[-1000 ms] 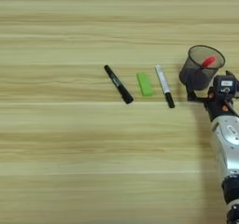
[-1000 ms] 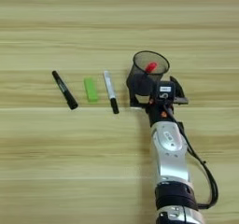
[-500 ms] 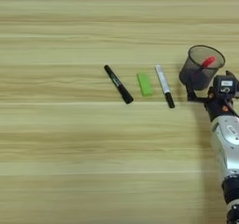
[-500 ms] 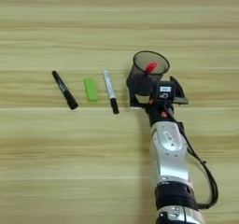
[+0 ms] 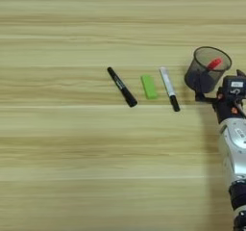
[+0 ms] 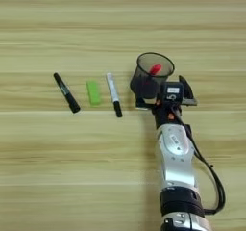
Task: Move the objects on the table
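a rounded silver forearm (image 6: 175,153) ends in a black wrist collar; a black cable (image 6: 211,177) loops alongside, red accents near the black gripper (image 6: 166,96).

Nothing shows besides the task's own things

marker (image 6: 66,93) leftmost, block (image 6: 93,92) beside it, second marker (image 6: 114,94) right of block, cup (image 6: 151,74) rightmost, third marker (image 6: 155,70) inside

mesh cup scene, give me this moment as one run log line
right gripper at near side of black mesh cup | red marker in cup | black marker, green block, white-grey marker in a row on table
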